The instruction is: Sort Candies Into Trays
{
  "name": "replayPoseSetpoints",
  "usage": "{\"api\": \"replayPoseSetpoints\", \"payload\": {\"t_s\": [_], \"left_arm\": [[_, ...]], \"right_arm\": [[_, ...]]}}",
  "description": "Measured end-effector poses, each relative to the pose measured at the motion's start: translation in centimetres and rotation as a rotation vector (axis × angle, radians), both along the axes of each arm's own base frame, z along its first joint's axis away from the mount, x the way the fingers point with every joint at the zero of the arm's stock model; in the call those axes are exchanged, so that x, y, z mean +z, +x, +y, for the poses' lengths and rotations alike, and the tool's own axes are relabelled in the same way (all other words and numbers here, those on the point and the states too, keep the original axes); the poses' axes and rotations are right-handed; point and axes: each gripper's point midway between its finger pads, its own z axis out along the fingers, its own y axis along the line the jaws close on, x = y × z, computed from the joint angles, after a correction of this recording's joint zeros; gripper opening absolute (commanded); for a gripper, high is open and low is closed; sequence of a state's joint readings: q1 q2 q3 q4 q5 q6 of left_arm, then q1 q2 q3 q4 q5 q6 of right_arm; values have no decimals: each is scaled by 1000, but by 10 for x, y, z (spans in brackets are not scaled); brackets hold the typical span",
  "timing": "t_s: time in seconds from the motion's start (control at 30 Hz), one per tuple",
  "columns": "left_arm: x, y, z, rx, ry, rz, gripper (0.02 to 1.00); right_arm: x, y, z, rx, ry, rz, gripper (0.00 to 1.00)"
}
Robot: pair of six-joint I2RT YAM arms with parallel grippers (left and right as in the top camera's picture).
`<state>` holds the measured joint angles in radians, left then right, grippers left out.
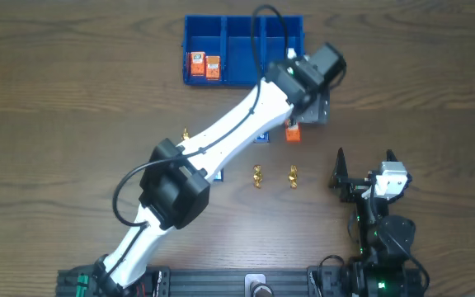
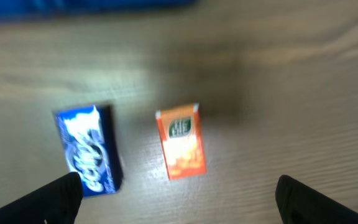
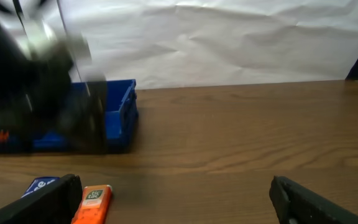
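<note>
Candy box (image 2: 180, 142), orange, lies under the spread left end effector (image 2: 179, 193); right end effector (image 1: 363, 165) likewise spread, empty.

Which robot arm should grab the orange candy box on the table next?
Left, most likely. The left gripper hangs open right above the orange candy box, with the box between its fingers in its wrist view. The right gripper is farther away, nearer its own base.

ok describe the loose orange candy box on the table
The orange candy box is a small rectangular pack, glossy like plastic, with a green label patch near one end. It lies flat on the wooden table, beside but apart from a blue candy packet. The open left gripper hangs above it, not touching.
</note>
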<state>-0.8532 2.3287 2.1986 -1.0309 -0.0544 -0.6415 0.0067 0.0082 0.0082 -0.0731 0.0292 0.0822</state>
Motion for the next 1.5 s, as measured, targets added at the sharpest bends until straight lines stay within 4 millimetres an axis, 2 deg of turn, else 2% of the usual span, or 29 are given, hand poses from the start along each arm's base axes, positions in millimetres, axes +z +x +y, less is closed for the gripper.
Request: {"api": "replayPoseSetpoints", "payload": {"t_s": [0.07, 0.1, 0.23, 0.4, 0.6, 0.7, 0.73, 0.87, 1.03, 1.2, 1.5], "left_arm": [[-30, -13, 0, 23, 15, 54, 1000], [-38, -15, 1, 30, 19, 64, 1000], [-48, -15, -1, 45, 11, 65, 976], [-50, -21, -15, 28, -10, 51, 967], [-81, -29, -18, 29, 30, 86, 904], [-95, -29, -15, 40, 49, 104, 827], [-96, -28, -14, 50, 49, 101, 746], [-96, -26, -14, 59, 46, 101, 553], [-96, -26, -14, 66, 43, 102, 408], [-97, -26, -14, 72, 42, 103, 336], [-95, -24, -12, 80, 52, 91, 329]], "right_arm": [[0, 0, 0, 0, 0, 0, 998], [0, 0, 0, 0, 0, 0, 998], [0, 0, 0, 0, 0, 0, 998], [0, 0, 0, 0, 0, 0, 998], [0, 0, 0, 0, 0, 0, 998], [0, 0, 0, 0, 0, 0, 998], [0, 0, 0, 0, 0, 0, 998], [0, 0, 0, 0, 0, 0, 998], [0, 0, 0, 0, 0, 0, 998], [0, 0, 0, 0, 0, 0, 998], [0, 0, 0, 0, 0, 0, 998]]}}
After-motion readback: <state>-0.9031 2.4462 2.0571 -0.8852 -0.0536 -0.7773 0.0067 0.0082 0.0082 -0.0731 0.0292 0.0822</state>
